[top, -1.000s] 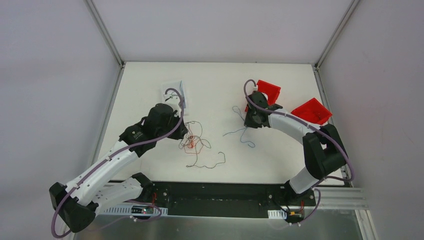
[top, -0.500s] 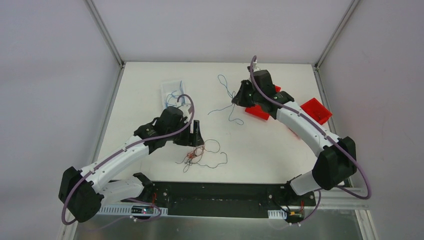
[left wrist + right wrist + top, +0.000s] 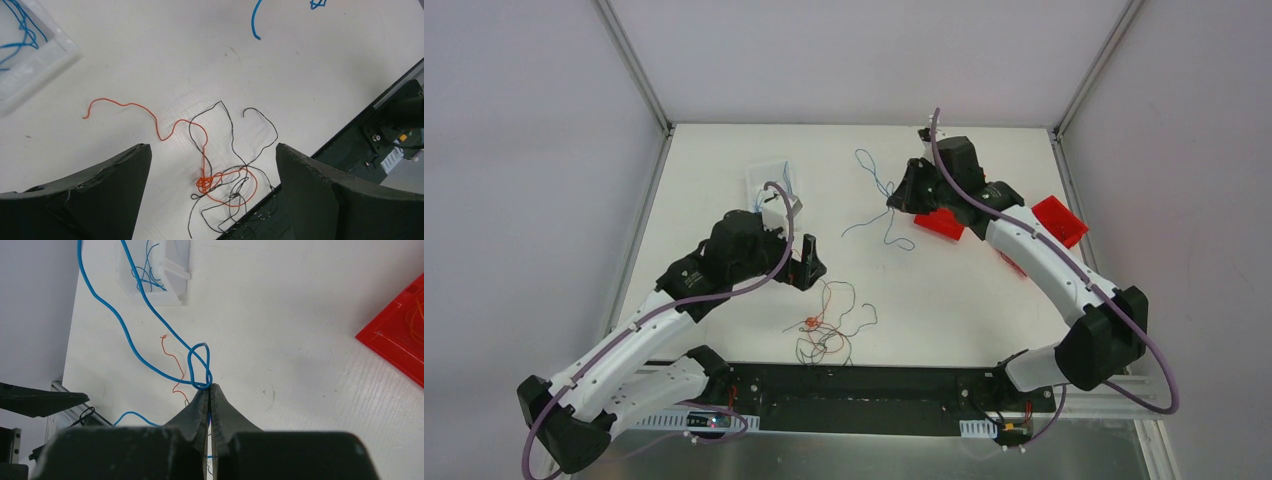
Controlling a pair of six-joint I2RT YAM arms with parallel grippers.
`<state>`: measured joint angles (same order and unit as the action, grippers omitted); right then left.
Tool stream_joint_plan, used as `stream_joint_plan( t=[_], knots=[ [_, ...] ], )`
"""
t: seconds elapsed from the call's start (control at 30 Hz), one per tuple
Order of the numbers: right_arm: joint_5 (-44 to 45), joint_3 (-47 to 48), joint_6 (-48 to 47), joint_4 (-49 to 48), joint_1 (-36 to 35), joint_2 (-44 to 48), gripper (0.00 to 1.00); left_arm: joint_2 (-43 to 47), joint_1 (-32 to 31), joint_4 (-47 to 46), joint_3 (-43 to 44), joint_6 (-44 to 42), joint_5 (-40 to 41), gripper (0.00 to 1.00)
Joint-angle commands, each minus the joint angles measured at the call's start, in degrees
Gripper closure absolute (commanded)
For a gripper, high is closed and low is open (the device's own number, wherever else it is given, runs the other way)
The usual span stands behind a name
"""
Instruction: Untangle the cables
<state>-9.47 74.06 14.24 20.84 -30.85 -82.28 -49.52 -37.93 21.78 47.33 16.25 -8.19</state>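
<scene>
Cables, thin and loose; sorting part done, by judgement. Landmark: clear tray, at the far left of the table.

Sorted so far: several blue strands lie inside the clear tray, too bunched to count. Thin orange strands show in one of two red trays, well to the right of the clear tray.

In hand: one blue cable, between the clear tray and the red trays. The right gripper pinches it at a small loop, jaws pressed fully together on it, and its long tails trail back toward the clear tray. Whether a second blue strand hangs with it cannot be told.

Outstanding: one tangle of orange and black, on the near side of the clear tray, to its right and apart from it. It holds one orange strand with a tight knot at mid-length and at least two black strands looped through.

Left gripper: jaws spread wide, nothing held, hovering over the tangle.

Estimate: blue almost dealt with; the orange-and-black knot is the main work left.
</scene>
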Motion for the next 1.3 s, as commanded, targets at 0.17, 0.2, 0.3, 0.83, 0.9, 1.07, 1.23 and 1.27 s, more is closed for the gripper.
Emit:
stream_joint_plan(
  t=[0.17, 0.2, 0.3, 0.83, 0.9, 1.07, 1.23, 1.27],
  knots=[
    [0.5, -1.5, -3.4, 2.5, -0.3, 6.5, 1.0, -1.4, -0.5, -1.3, 9.9, -15.6, 2.8, 0.01],
    [0.7, -1.9, -3.3, 2.5, -0.3, 7.1, 1.0, -2.4, -0.5, -1.4, 10.9, -17.0, 2.6, 0.01],
    [0.6, -2.8, -3.5, 2.6, -0.5, 8.1, 1.0, -6.1, -0.5, -2.0, 14.1, -18.7, 0.3, 0.01],
    [-1.1, -1.4, -2.4, 0.3, -5.2, 3.1, 1.0, -11.1, -0.5, -11.7, 14.7, -23.0, -4.0, 0.01],
    [-1.4, 0.2, -2.6, 1.7, -6.2, 1.9, 1.0, -11.4, -0.5, -11.8, 14.6, -24.8, -4.9, 0.01],
    [-0.3, 2.3, -4.5, 2.9, -9.8, 0.8, 1.0, -12.5, -0.6, -13.5, 15.4, -28.1, -6.6, 0.01],
    [-2.1, 1.2, -6.8, 0.1, -12.2, 1.9, 1.0, -15.4, -0.5, -13.6, 17.6, -28.8, -12.8, 0.01],
    [-3.1, 0.9, -7.0, -0.4, -12.4, 2.4, 1.0, -15.8, -0.5, -13.7, 17.7, -29.2, -14.9, 0.01]
  ],
)
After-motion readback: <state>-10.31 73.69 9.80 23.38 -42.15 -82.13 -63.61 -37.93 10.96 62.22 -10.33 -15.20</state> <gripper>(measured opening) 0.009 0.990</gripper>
